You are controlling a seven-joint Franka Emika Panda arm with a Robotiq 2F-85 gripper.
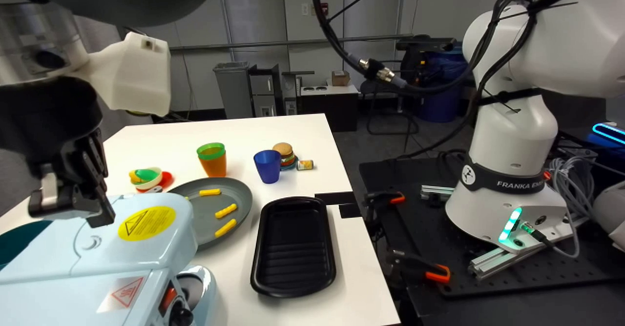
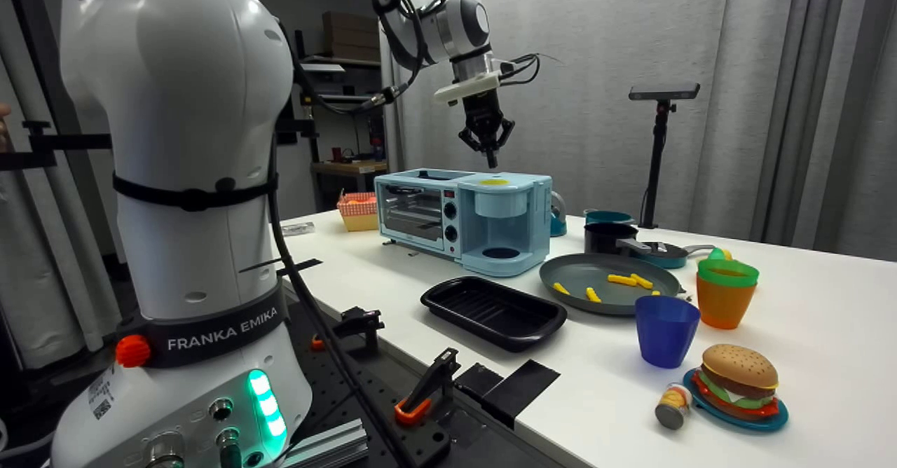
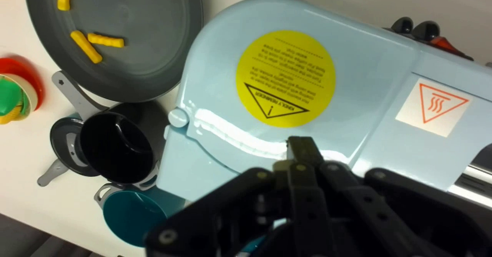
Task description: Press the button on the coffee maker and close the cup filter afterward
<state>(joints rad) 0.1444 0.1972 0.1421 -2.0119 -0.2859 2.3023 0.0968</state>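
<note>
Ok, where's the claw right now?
In an exterior view, the claw hangs just right of picture centre, over the coffee maker, near its yellow patch.

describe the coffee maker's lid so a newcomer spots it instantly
On the white table stands a pale blue appliance, toaster oven at one end, coffee maker at the other. The lid is the coffee maker's rounded top. Its round yellow sticker sets it apart from the adjoining panel, marked with a red-triangle label.
</note>
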